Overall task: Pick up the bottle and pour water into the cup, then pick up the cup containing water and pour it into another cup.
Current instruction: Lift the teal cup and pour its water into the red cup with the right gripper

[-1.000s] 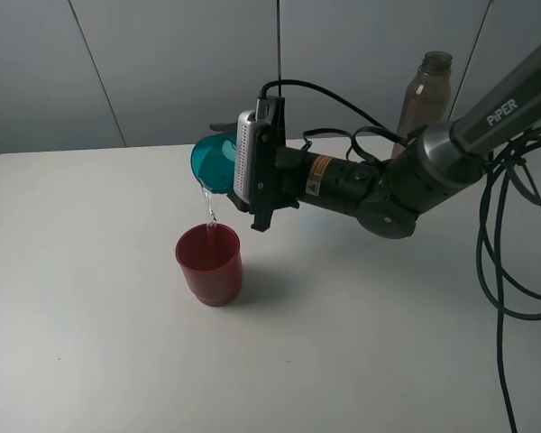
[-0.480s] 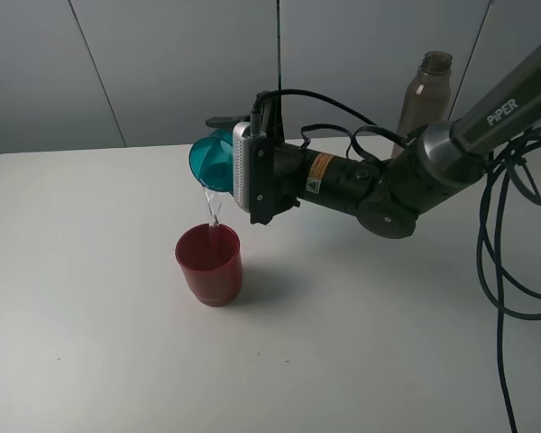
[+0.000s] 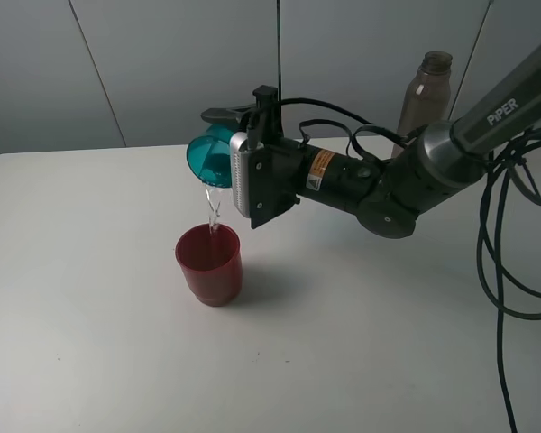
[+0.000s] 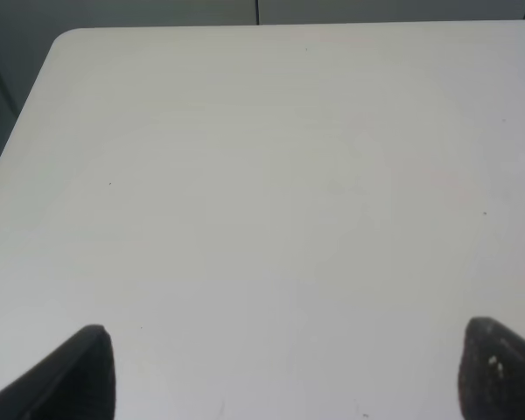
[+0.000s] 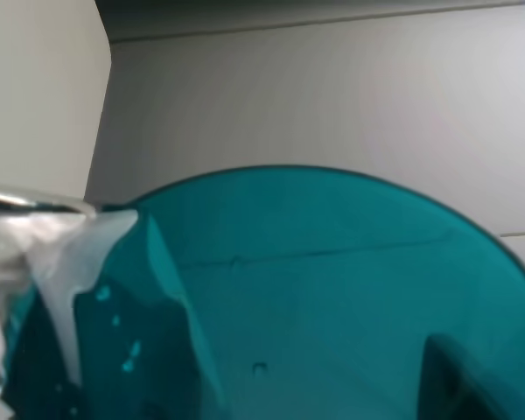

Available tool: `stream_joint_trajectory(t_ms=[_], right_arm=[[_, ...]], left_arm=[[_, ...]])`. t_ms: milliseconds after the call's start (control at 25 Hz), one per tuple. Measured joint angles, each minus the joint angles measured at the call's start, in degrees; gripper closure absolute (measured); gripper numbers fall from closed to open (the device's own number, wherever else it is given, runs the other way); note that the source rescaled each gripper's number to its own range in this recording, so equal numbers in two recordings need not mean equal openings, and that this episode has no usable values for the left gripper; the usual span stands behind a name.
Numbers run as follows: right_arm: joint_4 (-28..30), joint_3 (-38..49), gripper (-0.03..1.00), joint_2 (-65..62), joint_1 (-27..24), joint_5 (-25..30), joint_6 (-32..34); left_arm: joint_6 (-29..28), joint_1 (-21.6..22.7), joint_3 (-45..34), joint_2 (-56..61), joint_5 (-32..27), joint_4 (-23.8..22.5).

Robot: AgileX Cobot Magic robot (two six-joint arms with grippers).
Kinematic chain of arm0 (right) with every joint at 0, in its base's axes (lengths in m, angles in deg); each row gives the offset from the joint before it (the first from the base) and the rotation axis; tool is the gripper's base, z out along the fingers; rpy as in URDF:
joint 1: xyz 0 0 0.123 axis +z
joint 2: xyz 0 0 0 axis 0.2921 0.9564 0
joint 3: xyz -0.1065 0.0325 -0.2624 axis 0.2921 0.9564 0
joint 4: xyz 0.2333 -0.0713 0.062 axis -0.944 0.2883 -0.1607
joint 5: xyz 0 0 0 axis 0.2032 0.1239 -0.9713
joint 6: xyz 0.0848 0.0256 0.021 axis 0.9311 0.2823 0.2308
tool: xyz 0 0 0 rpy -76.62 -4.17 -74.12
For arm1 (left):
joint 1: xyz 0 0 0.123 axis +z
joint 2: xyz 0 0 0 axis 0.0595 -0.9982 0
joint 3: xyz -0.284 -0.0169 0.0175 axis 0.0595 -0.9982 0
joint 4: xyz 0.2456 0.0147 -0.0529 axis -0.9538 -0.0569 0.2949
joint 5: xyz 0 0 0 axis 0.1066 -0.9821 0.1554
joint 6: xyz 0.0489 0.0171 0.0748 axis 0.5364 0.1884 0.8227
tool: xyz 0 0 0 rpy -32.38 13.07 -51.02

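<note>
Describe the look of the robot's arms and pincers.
The right arm has a grey tube lettered PIPER in white, dark rounded joints, a yellow sticker, a ribbed silver box at the wrist and loose black cables. The right pincer and left pincer are black.

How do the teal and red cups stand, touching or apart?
Apart. The high view shows the teal cup held above the red cup, a clear gap between them crossed only by water.

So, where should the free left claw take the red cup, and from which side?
Probably the red cup by its upper side wall, coming level from the left of the high view: it stands upright, and the tilted teal cup pours water from above.
</note>
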Motion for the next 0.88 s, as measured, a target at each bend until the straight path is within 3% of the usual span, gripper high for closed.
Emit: stream_joint_trajectory(t_ms=[360, 880], right_arm=[[1.7, 0.0, 0.9, -0.2, 0.0, -2.1, -3.7], [4.1, 0.0, 0.9, -0.5, 0.0, -2.5, -14.9]], left_arm=[[0.0, 0.0, 0.0, 0.0, 0.0, 0.0], [0.0, 0.0, 0.0, 0.0, 0.0, 0.0]])
